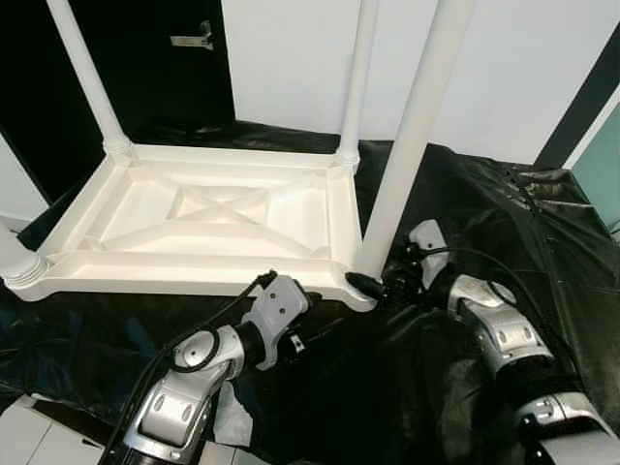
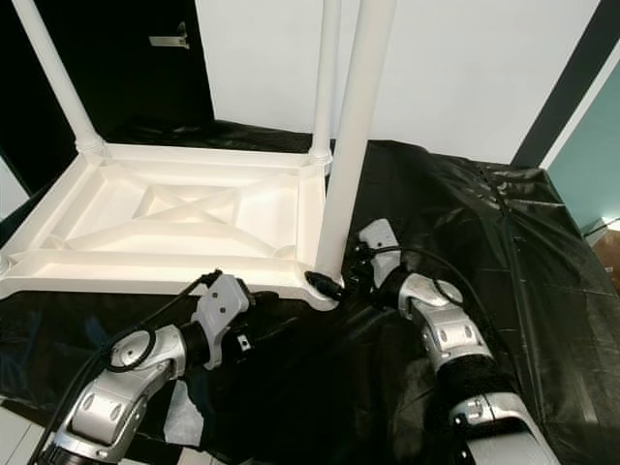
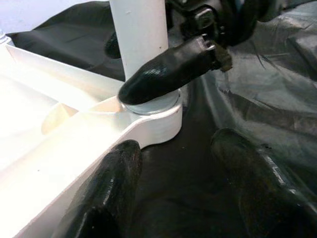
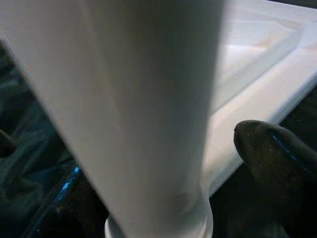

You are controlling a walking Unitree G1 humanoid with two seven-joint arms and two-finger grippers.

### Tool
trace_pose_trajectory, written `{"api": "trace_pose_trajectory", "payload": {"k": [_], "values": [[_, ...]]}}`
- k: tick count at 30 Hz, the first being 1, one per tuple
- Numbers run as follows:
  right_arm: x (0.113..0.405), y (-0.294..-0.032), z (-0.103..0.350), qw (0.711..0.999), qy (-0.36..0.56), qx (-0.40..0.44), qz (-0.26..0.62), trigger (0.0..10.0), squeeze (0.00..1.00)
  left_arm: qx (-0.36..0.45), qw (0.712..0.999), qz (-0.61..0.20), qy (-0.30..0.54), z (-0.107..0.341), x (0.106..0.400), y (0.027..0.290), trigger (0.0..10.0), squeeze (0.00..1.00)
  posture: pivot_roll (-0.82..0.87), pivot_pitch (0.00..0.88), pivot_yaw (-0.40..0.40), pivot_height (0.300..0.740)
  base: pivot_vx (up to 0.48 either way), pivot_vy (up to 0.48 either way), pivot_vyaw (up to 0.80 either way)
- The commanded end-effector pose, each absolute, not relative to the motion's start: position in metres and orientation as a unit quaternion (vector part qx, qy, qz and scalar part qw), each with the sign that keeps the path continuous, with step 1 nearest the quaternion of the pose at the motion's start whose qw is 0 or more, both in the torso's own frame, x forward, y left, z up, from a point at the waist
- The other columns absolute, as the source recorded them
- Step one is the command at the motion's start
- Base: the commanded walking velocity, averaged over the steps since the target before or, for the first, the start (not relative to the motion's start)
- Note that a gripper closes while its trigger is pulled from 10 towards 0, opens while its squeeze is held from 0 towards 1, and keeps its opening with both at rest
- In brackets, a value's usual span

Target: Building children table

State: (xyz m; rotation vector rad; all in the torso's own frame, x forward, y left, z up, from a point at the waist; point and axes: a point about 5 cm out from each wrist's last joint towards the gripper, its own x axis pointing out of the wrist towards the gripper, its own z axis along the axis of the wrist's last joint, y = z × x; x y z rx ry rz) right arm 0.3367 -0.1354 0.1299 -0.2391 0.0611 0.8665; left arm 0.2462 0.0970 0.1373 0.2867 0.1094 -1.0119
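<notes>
A white table top [image 2: 174,228] lies upside down on a black plastic sheet [image 2: 465,232], its ribbed underside facing up. White legs stand at its far left [image 2: 53,73] and far right [image 2: 326,77] corners. At the near right corner stands another leg [image 2: 351,136]; the right gripper [image 2: 334,281] has its black fingers open round its base. The left gripper [image 2: 257,320] lies low against the table top's near edge, its fingers hidden. A white wall [image 2: 455,68] stands behind.

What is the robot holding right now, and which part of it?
The right claw holds nothing; it is open round the near-right table leg at its base, beside the corner socket. The left claw holds nothing.
</notes>
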Motion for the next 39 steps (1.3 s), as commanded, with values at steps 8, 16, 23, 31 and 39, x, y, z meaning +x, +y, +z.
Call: {"api": "trace_pose_trajectory", "payload": {"k": [8,16,23,31,39], "values": [[0.348,-0.135,0.128,0.889,0.041,-0.147,0.431,0.0,0.0,0.147,0.874,-0.461,0.046,0.14,0.251,0.101,10.0,0.0,0.09,0.0,-0.08,0.74,0.0,0.0,0.0],[0.351,-0.151,0.12,0.915,0.053,-0.134,0.376,0.0,0.0,0.149,0.872,-0.465,0.047,0.14,0.251,0.101,10.0,0.0,0.08,0.0,-0.066,0.74,0.0,0.0,0.0],[0.345,-0.152,0.107,0.955,0.05,-0.114,0.271,10.0,0.0,0.148,0.87,-0.468,0.045,0.141,0.253,0.099,10.0,0.0,0.06,0.0,-0.055,0.74,0.0,0.0,0.0],[0.337,-0.149,0.097,0.99,0.057,-0.059,0.113,10.0,0.0,0.149,0.865,-0.476,0.049,0.138,0.252,0.098,10.0,0.0,0.05,0.0,-0.045,0.74,0.0,0.0,0.0],[0.321,-0.133,0.1,0.998,0.041,-0.012,-0.035,10.0,0.0,0.144,0.862,-0.483,0.052,0.134,0.252,0.094,10.0,0.0,0.03,0.0,-0.044,0.74,0.0,0.0,0.0]]}}
